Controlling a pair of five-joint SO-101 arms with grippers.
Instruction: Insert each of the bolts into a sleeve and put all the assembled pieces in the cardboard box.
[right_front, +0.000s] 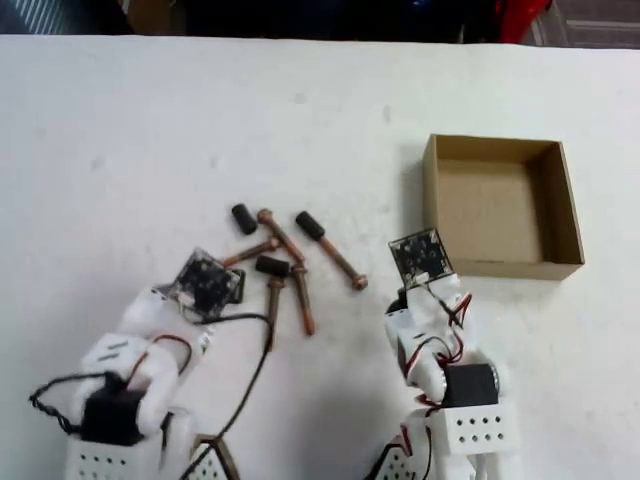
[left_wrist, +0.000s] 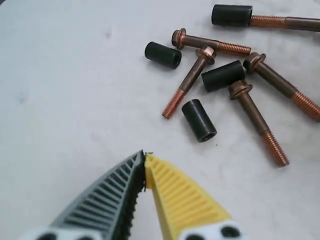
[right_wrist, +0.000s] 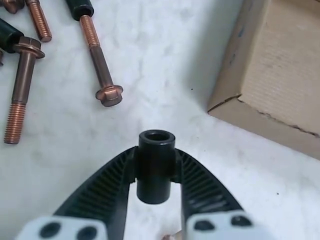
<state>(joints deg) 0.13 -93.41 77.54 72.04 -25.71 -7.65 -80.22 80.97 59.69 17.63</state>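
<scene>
The right tool was pinching a black sleeve between its two dark fingers, the sleeve's open bore turned towards the wrist camera and its body held over the white counter; a corner of the cardboard box lay near it, apart from the sleeve; the left tool had its grey and yellow fingers pressed together at the tips with nothing between them, over bare counter a little short of the pile; seen from above, the left arm sat at 7 o'clock on the counter and the right arm at 5 o'clock, with the open box at 3 o'clock of the pile and just beyond the right arm's wrist; the pile lay near the middle of the counter: five copper-coloured bolts lying flat and crossing at loose angles, one of them a sleeved bolt with a black sleeve on its shank; three loose sleeves lay on their sides among the others, one nearest the left tool, one wedged among bolt heads, one just beside a bolt head at the pile's edge
</scene>
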